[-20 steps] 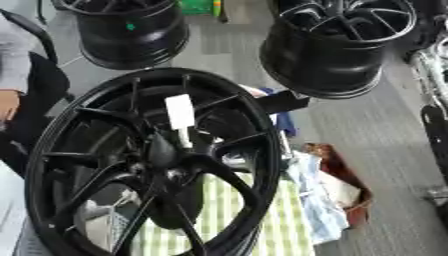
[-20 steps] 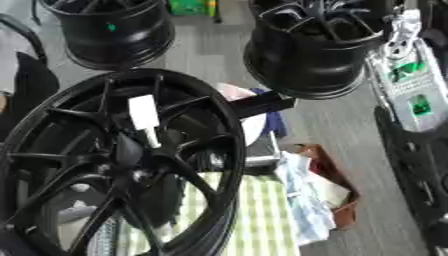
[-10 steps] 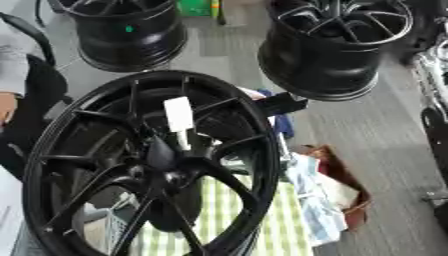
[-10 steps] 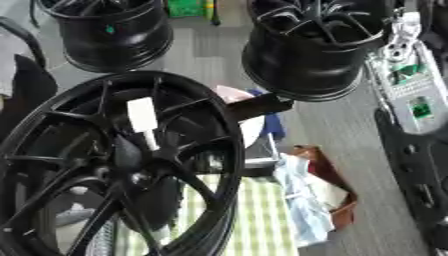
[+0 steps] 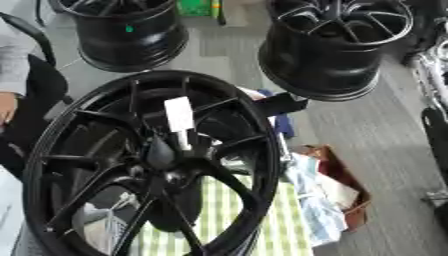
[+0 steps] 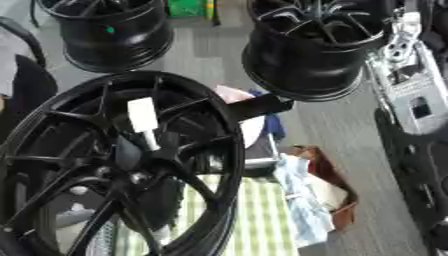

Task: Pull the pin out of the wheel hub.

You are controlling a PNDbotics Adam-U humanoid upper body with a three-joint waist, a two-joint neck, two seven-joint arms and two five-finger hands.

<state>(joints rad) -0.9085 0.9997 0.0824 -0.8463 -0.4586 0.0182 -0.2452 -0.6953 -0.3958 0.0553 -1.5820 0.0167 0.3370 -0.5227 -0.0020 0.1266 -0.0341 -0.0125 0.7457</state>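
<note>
A large black wheel hub [image 5: 262, 145] stands tilted in the foreground, filling the lower left of both views. A white pin [image 5: 179, 114] sticks up out of its centre boss [image 5: 162, 152]: a flat white head on a thin pale stem that enters the boss between the spokes. The right eye view shows the same pin [image 6: 142, 115]. My right hand shows at the right edge of both views, and nothing touches the pin.
Two more black wheels stand behind, one at the back left [image 5: 127, 32] and one at the back right [image 5: 337, 45]. A green checked cloth [image 5: 236, 210] lies under the hub. A brown box of rags [image 5: 346, 187] sits to its right. My silver and black right hand lines the right edge.
The picture has hardly shifted. The pin and the wheel hub stand as before.
</note>
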